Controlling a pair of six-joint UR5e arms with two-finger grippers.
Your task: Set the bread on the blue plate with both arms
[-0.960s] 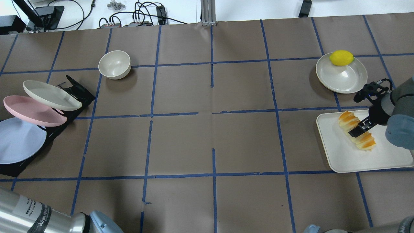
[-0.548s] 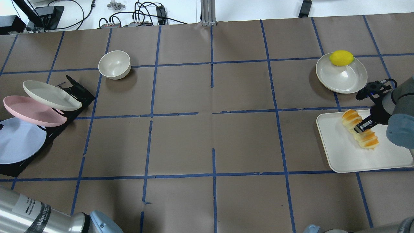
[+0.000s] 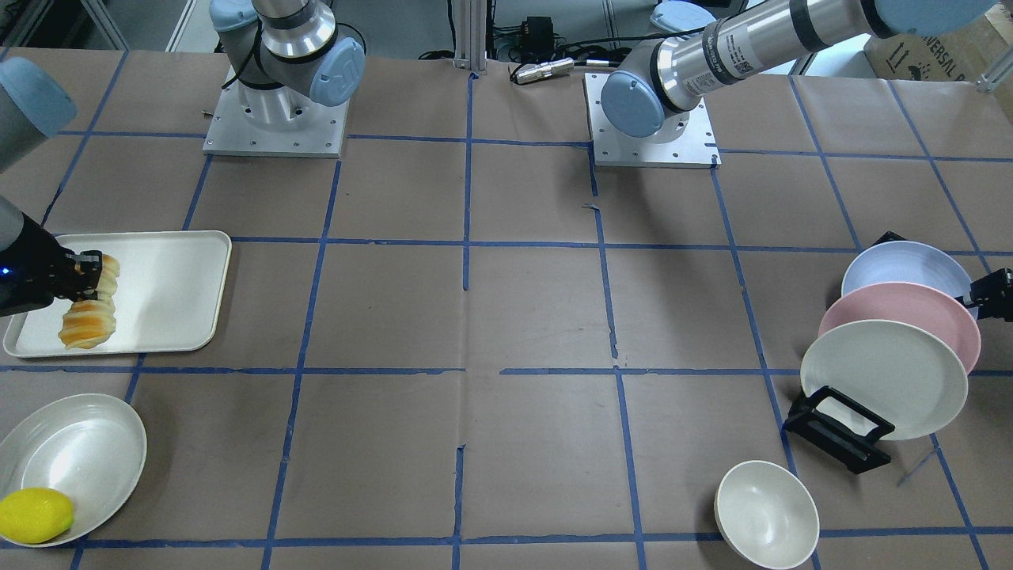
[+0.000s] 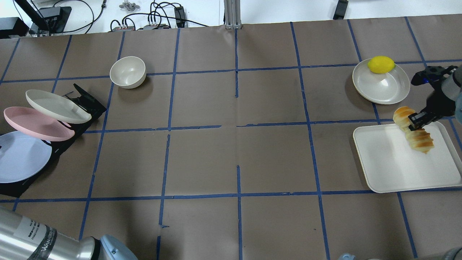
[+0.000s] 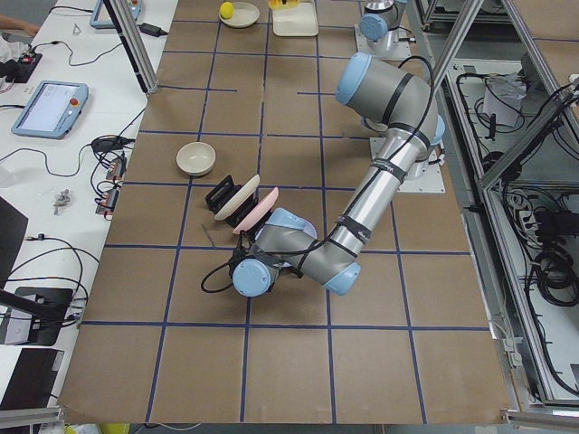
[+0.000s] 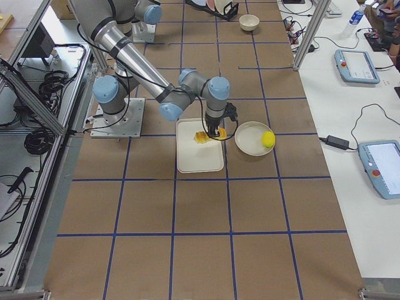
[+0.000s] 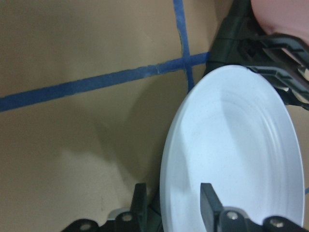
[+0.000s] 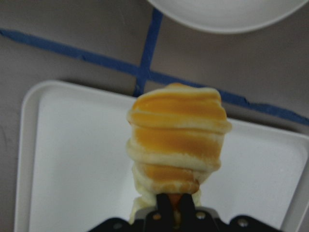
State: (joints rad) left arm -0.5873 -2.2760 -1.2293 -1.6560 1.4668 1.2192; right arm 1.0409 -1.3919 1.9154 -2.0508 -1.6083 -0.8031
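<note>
pickup done: the right gripper (image 4: 413, 124), clamped on the golden, cream-striped twisted bread roll (image 4: 419, 141), had just lifted it off the white rectangular tray (image 4: 389, 173); the left gripper (image 7: 171, 203) stood open astride the rim of the pale blue round plate (image 7: 231, 159).

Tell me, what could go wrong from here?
1. The right gripper pinches the striped golden bread roll at one spot; it could twist or drop onto the white rectangular tray.
2. The left gripper straddles the pale blue round plate in the black rack; pulling may disturb the neighbouring pink plate.
</note>
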